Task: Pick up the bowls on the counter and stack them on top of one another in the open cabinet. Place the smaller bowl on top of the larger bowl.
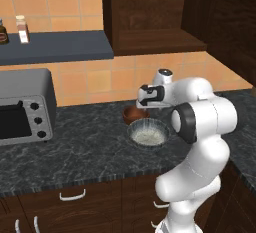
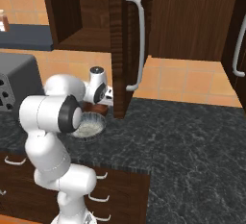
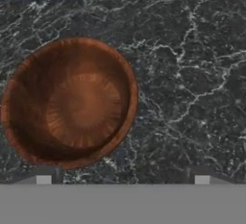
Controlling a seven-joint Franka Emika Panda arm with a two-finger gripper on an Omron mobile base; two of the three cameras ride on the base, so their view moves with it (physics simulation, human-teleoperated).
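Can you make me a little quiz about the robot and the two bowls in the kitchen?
1. True or false: the brown bowl is already stacked inside the grey bowl.
2. Which bowl does the hand view look down on? A) the brown bowl B) the grey bowl C) neither bowl
3. Fill in the blank: both bowls sit on the ____, not in the cabinet.

Key
1. False: they sit side by side.
2. A. The gripper is open just above it and holds nothing.
3. counter
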